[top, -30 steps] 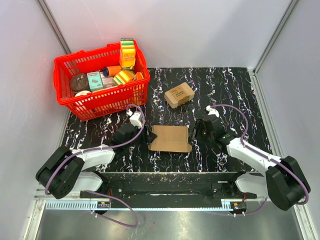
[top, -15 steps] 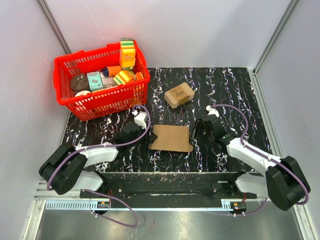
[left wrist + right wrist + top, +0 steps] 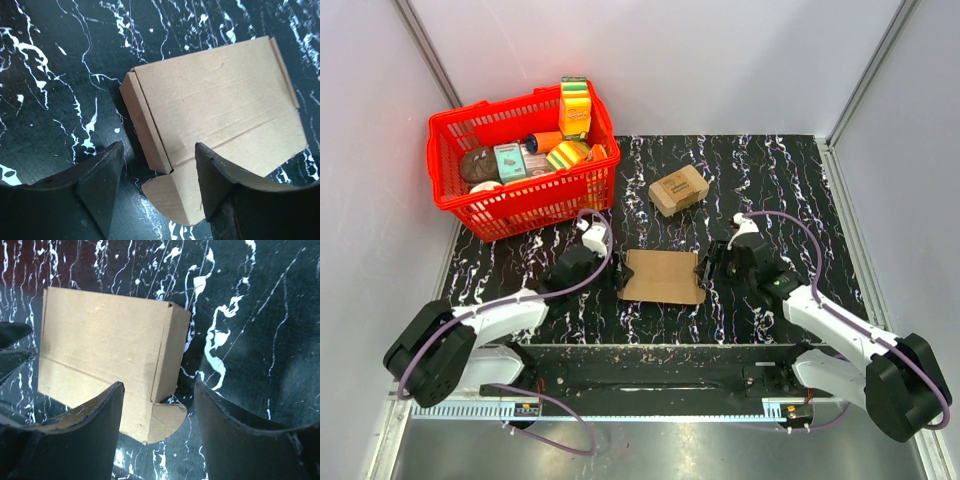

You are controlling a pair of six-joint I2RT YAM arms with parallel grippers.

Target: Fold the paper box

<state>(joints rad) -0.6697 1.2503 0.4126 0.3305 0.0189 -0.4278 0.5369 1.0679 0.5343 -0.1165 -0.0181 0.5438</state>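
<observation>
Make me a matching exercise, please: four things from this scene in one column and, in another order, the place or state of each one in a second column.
1. paper box
2. red basket
3. small printed box
4. left gripper

A. far left, full of goods
B. jaws apart at the paper box's left end
C. plain brown, lying flat
D. alone, beyond the paper box

Pairs: 1-C, 2-A, 3-D, 4-B

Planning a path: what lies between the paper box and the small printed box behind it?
Only bare tabletop separates paper box and printed box, per top view.
</observation>
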